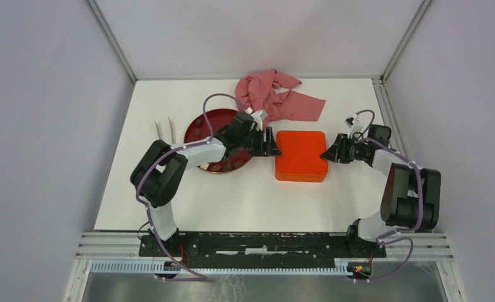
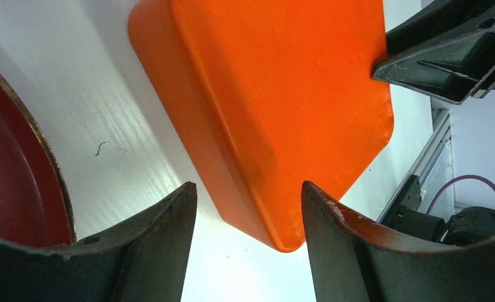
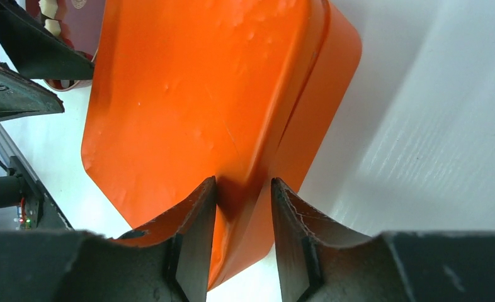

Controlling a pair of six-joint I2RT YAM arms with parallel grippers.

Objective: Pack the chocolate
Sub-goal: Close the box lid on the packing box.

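Orange tin (image 1: 301, 155), square, lid on, flat on white table (image 1: 245, 195), flanked by both claws. Left claw (image 2: 248, 185): stands open at the tin's left edge, with one corner of the tin reaching into the gap. Strip of bare table between the plate-side finger (image 2: 157, 239) and the tin wall; other finger close against the tin's upper edge, contact unclear. No grip there. Right claw (image 3: 244, 182): clamped narrow on the tin's opposite edge, straddling the rim where lid face meets side wall, with orange across the whole gap between the pads. One finger over the lid face, the other along the wall. Tips of the two claws pointed at each other across the lid, well apart. Chocolate (image 1: 222, 167): small brown and tan pieces on dark-red plate (image 1: 226, 119), behind the left claw and partly under its wrist and forearm, on the side away from the tin. A few more pieces toward the plate's left part. Also glimpsed from the right claw's camera, past the tin's far corner: cream pieces against dark red. Inside of the tin hidden by the lid. Pink cloth (image 1: 273, 94), crumpled, beyond the left claw, past the far edges of plate and tin. Two thin white sticks (image 1: 164, 129) further back from the left claw, past the plate and apart from it.
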